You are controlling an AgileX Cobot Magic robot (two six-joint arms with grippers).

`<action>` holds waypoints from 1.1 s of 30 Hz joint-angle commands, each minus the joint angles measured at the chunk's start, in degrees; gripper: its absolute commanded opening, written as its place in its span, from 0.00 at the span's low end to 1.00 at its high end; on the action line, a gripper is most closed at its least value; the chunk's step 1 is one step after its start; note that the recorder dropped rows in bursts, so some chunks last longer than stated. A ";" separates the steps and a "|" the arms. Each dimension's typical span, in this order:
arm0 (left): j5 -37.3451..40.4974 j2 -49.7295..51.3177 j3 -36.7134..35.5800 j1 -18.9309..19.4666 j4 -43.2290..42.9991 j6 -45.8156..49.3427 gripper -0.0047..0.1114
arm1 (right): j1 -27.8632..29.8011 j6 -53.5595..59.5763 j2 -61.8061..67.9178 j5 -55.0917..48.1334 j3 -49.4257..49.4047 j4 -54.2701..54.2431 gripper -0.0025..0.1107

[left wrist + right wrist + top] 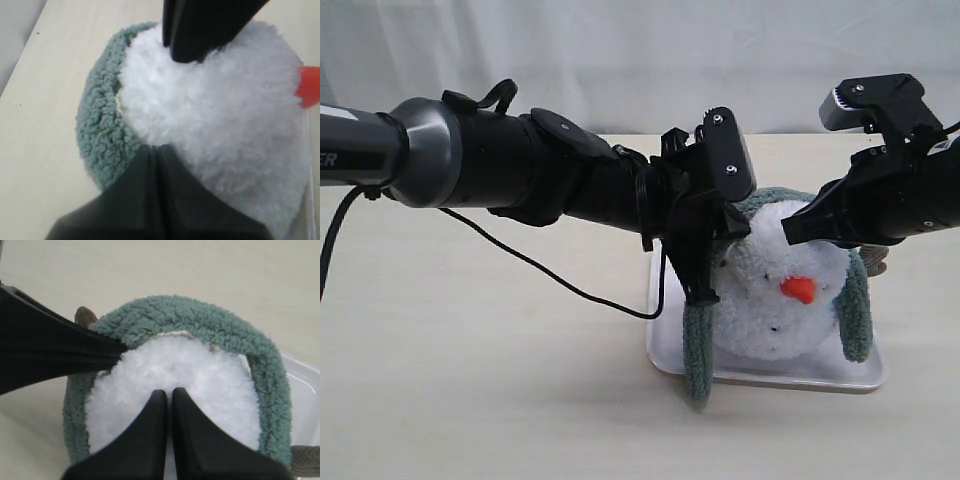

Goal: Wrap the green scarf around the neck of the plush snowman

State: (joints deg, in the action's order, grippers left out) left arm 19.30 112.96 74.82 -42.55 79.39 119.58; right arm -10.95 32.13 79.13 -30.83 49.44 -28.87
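Note:
The plush snowman sits on a white tray with its orange nose facing the exterior camera. The green scarf arcs behind its white ball, and one end hangs down each side. I cannot make out the neck crease. My left gripper is shut, its tips at the seam between scarf and plush, nothing visible between them. My right gripper is shut too, its tips on the white fur inside the scarf loop.
A brown twig arm pokes out behind the scarf. The left arm's black cable trails over the beige table towards the tray. The left gripper's body crosses the right wrist view. A white curtain hangs behind.

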 commanded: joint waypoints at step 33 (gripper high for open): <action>0.28 2.71 -0.18 -0.10 4.09 -15.31 0.04 | 0.14 0.06 0.11 -0.89 -0.50 1.09 0.06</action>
State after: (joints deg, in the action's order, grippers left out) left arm 20.16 115.56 74.82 -42.55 85.75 107.48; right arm -10.95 32.13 79.13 -30.94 49.44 -28.40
